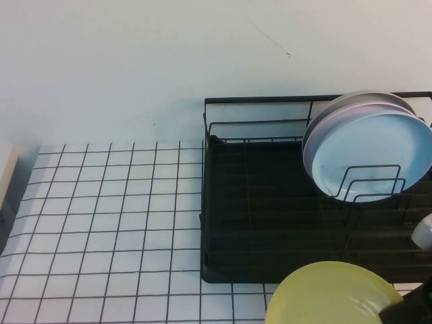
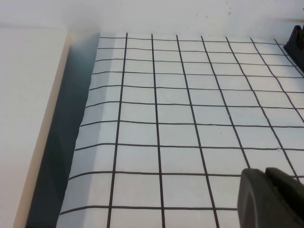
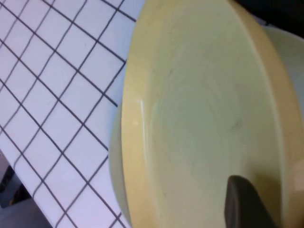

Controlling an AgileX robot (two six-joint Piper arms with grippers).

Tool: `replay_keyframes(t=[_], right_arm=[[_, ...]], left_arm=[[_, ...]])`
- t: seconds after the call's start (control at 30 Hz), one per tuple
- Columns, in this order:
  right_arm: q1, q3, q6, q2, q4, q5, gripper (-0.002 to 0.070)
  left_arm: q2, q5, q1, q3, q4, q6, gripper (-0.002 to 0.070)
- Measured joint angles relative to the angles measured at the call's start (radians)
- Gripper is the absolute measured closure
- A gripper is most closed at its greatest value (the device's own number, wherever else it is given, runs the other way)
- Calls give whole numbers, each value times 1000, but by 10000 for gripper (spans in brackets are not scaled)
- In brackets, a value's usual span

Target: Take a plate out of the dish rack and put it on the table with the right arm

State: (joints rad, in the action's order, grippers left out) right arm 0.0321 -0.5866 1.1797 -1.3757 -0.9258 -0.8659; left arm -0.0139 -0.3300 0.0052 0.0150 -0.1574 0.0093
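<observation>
Right wrist view: right gripper (image 3: 266, 209) fingers on plate (image 3: 199, 118), grip unclear, left gripper (image 2: 270, 197) unclear.

One large rectangular black wire dish rack (image 1: 270, 209) stood on one white table (image 1: 101, 223) gridded with thin black lines. At least four round plates were visible: one pale-yellow plate (image 1: 334, 297) at the near edge, plus one light-blue plate (image 1: 371, 155) with one pale-lavender plate and one grey plate (image 1: 364, 100) behind it, all three upright in the rack. Two dark grippers showed, the left gripper (image 2: 270, 197) and the right gripper (image 3: 247, 202), each only in part.
</observation>
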Motion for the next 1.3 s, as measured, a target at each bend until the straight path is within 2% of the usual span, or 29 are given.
replay_keyframes(t=[0.1,0.2,0.3,0.47,0.63,0.77,0.87,1.0,1.07,1.13,1.3], right_arm=[[0,0,-4,0,49,-9,446],[0,0,-7,0,88,-22,326],[0,-7,-7,0,117,-37,236],[0,-95,-47,0,199,-135,195],[0,-254,-153,0,286,-267,195],[0,-385,-260,0,339,-325,263],[0,-452,-309,20,347,-331,399],[0,-459,-281,135,323,-340,594],[0,-439,-249,222,290,-328,637],[0,-389,-208,383,221,-233,664],[0,-321,-195,634,164,-98,671]], left_arm=[[0,0,0,0,0,0,678],[0,0,0,0,0,0,678],[0,0,0,0,0,0,678],[0,0,0,0,0,0,678],[0,0,0,0,0,0,678],[0,0,0,0,0,0,678],[0,0,0,0,0,0,678],[0,0,0,0,0,0,678],[0,0,0,0,0,0,678],[0,0,0,0,0,0,678],[0,0,0,0,0,0,678]])
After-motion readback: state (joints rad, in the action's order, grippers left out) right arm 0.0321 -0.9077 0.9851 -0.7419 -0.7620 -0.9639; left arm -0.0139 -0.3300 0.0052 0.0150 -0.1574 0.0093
